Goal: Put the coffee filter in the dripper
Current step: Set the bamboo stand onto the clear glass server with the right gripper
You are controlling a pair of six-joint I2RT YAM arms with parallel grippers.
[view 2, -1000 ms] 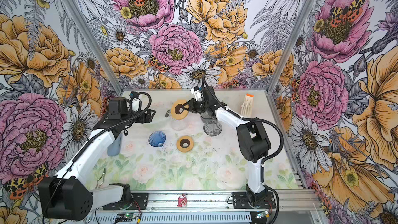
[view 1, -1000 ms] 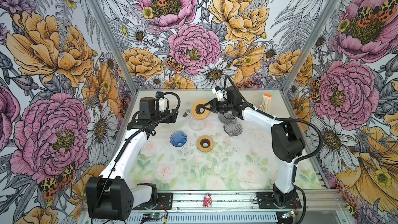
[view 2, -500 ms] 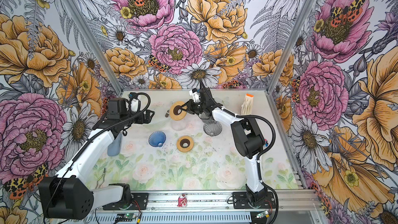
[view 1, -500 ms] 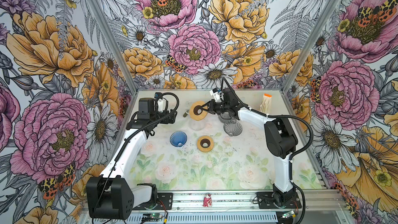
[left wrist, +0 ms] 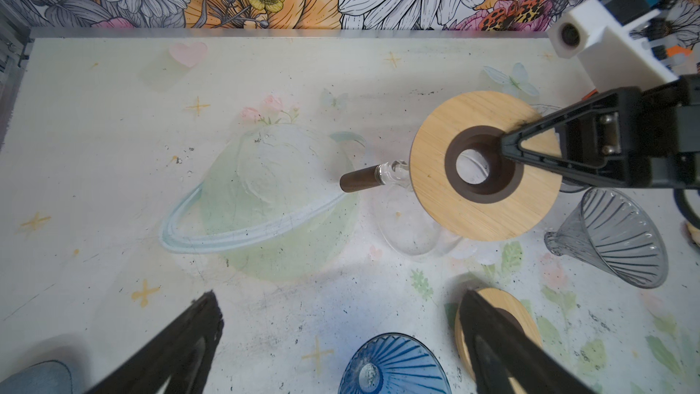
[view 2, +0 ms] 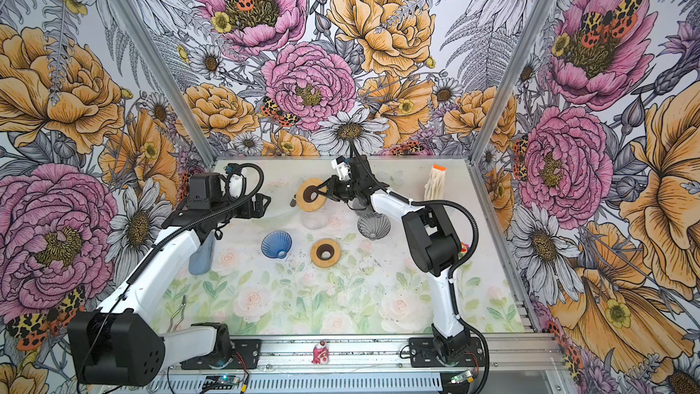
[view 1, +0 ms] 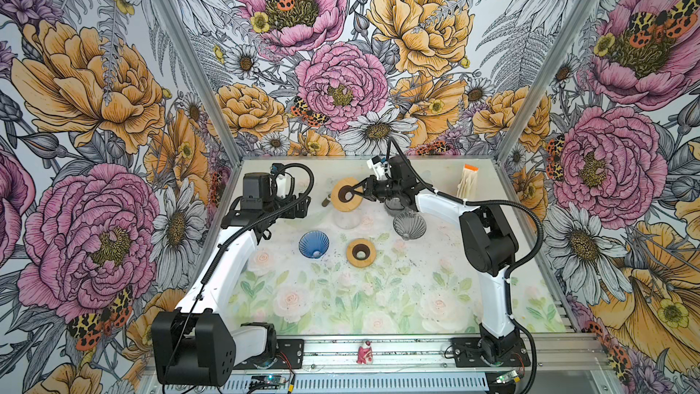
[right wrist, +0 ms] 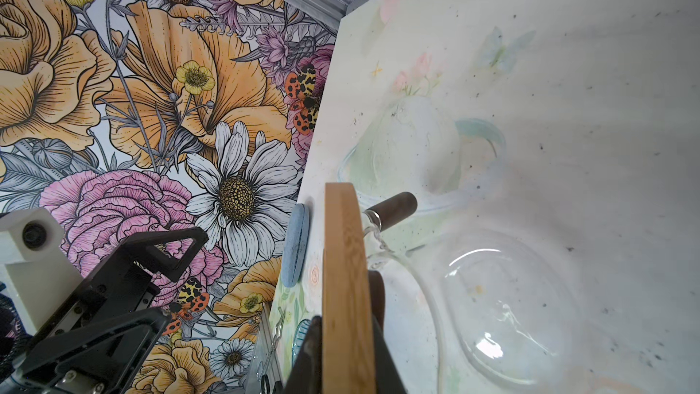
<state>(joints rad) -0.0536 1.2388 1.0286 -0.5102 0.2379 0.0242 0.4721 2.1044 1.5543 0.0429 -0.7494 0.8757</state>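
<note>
in both top views the right fingers (view 1: 365, 193) (view 2: 328, 191) are clamped on the wooden collar (view 1: 345, 194) of the glass dripper (view 1: 346, 217), near the back of the table (view 1: 378, 297). the collar is tipped up and the clear cone hangs below it. whether the glass touches the table cannot be told. the filter stack (view 1: 468, 183) (view 2: 435, 183) stands upright at the back right, well apart from the dripper and untouched. the left fingers (view 1: 301, 206) are spread wide and hold nothing. the step in hand looks like righting the dripper. it should be rolled slowly until the collar sits flat and the mouth faces up, clear of the grey dripper (view 1: 409, 225) just beside it.

in the left wrist view one right finger tip (left wrist: 560, 145) sits at the rim of the collar's dark hole, and the brown handle (left wrist: 358, 181) sticks out sideways. the handle should end up pointing away from the path to the filters. the blue dripper (left wrist: 394, 365) and a second wooden ring (left wrist: 526, 331) lie close by, so the set-down spot needs choosing with care.

in the right wrist view the collar (right wrist: 344, 278) is seen edge-on, pinched across its thickness. the grip is near the rim, so the heavy glass may swing. let go only once the collar rests flat.
</note>
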